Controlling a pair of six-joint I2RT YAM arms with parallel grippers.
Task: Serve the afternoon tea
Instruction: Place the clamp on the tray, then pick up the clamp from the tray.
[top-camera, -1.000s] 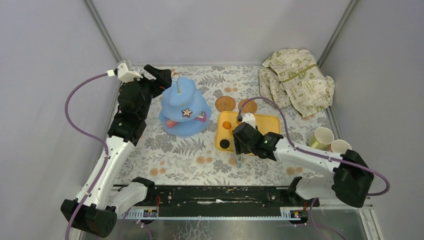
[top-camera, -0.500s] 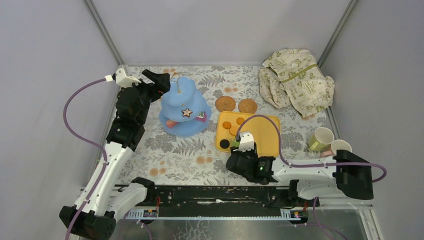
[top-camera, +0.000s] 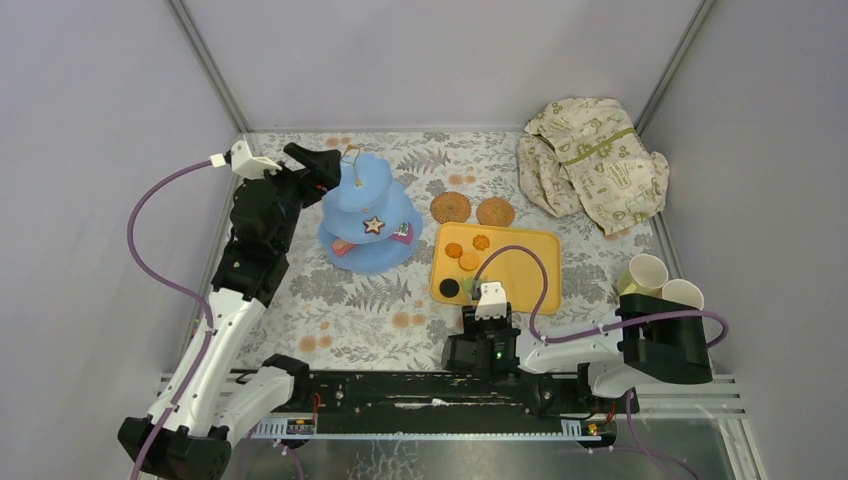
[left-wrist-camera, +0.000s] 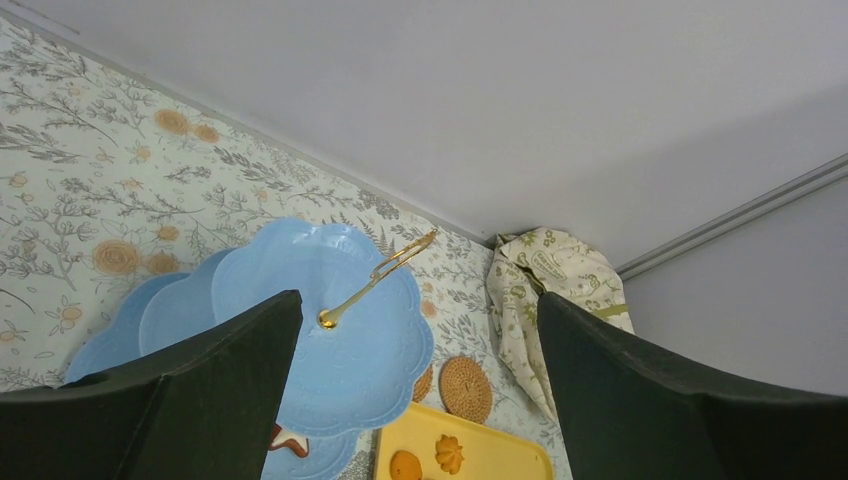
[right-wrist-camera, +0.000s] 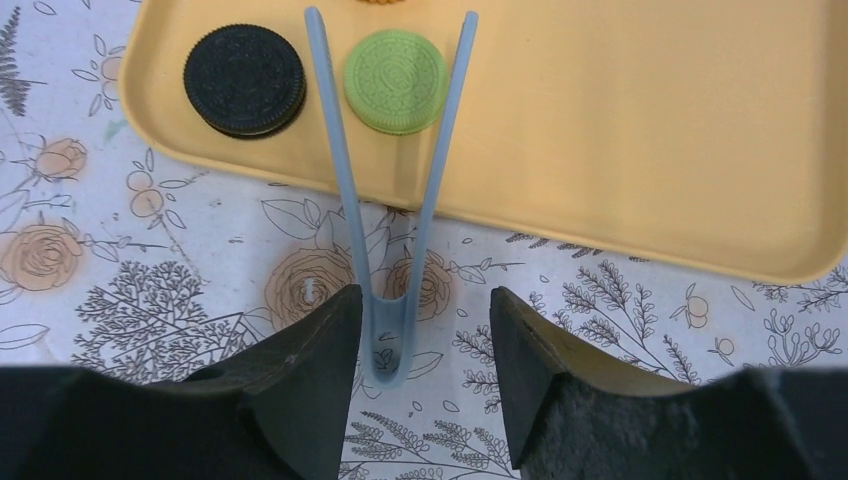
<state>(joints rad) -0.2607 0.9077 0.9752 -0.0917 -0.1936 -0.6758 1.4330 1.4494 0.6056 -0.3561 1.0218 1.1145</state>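
Right end effector (right-wrist-camera: 422, 295) retreated nearward, open astride tongs (right-wrist-camera: 338, 150) pointing away toward green biscuit (right-wrist-camera: 396, 82).

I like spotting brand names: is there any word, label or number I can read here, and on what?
No readable text anywhere.
On the black biscuit and the green biscuit: embossed patterns, too fine to read.
On the cream cloth: green print, too small to read.

Right gripper (right-wrist-camera: 421, 300) — back off tray (right-wrist-camera: 650, 150)
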